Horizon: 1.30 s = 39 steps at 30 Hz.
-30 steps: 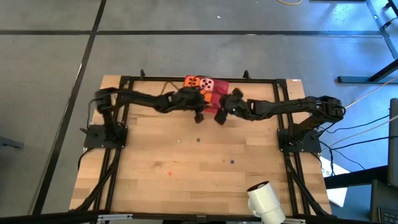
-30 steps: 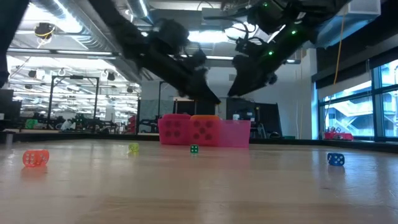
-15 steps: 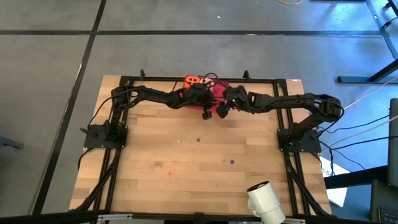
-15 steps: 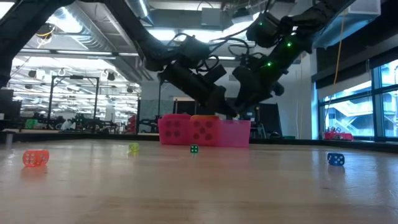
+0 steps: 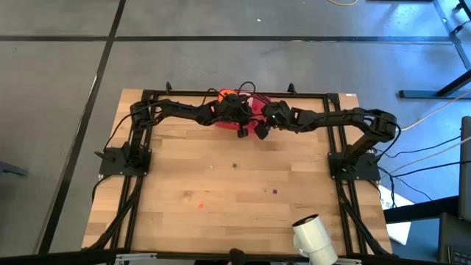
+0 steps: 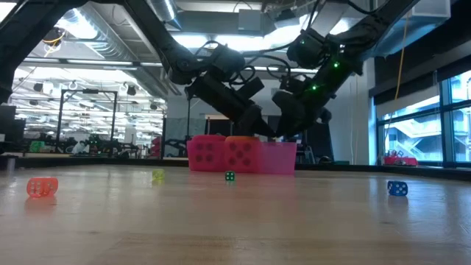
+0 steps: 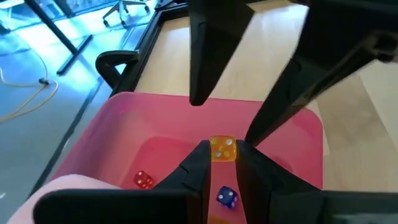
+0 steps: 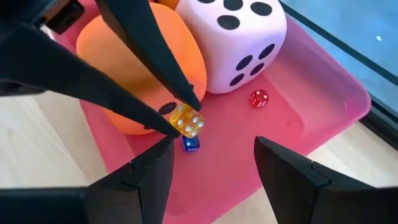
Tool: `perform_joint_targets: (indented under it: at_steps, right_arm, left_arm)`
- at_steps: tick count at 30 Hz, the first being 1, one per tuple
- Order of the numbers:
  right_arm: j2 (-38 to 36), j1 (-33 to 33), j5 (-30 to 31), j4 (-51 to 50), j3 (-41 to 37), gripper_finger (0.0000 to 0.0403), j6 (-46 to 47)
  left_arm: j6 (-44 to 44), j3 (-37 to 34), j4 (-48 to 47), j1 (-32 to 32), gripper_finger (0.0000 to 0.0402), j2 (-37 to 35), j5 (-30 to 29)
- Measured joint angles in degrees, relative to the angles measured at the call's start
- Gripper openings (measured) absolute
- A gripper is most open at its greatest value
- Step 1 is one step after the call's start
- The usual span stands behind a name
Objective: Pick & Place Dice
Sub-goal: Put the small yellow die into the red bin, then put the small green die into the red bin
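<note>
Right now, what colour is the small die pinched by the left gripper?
Yellow-orange die, translucent with pale pips; the right wrist view shows it best.

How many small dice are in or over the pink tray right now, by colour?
red die: 1
blue die: 1
yellow die: 1, held between the fingers of the left gripper
Total at the pink tray: 3

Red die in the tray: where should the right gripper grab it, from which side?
Pinch two opposite flat faces of the red die, coming straight down. It lies flat on the tray floor, clear of the pale pink cube; the right gripper hovers open, the left gripper holds a yellow die.
</note>
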Motion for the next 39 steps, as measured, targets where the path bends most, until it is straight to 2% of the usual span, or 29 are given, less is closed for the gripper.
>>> perform_joint_targets:
  at_steps: [5, 8, 11, 19, 28, 32, 39]
  right_arm:
    - [-0.09, 0.01, -1.03, -0.15, -0.07, 0.0221, -2.38]
    - [-0.24, -0.23, 1.11, 0.85, -0.07, 0.0221, -2.16]
    - [-0.26, -0.43, 1.86, 1.03, -0.07, 0.0221, -2.14]
    - [-0.26, -0.67, 1.66, 2.14, -0.07, 0.0221, -5.01]
    - [-0.26, -0.65, 1.15, 3.80, -0.05, 0.0221, -6.27]
    - [-0.27, -0.65, -2.59, 3.80, -0.05, 0.0221, -6.47]
    - [-0.28, -0.62, -2.60, 3.62, -0.04, 0.0221, -6.45]
  left_arm:
    - [1.11, 0.02, -1.40, 0.26, 0.0057, -0.02, -0.18]
    - [-0.77, 0.01, -1.61, 0.48, 0.0057, -0.02, -3.16]
    - [-2.07, 0.00, -1.42, 0.63, 0.0058, -0.02, -3.69]
    - [4.11, 0.00, -1.75, -0.03, 0.0061, -0.02, -3.45]
    - [5.44, 0.00, -1.31, -0.68, 0.0104, -0.02, -3.67]
    - [5.48, 0.00, -0.96, -0.66, 0.0123, -0.02, -4.04]
    - [5.55, 0.00, -0.92, -1.34, 0.0134, -0.02, -4.19]
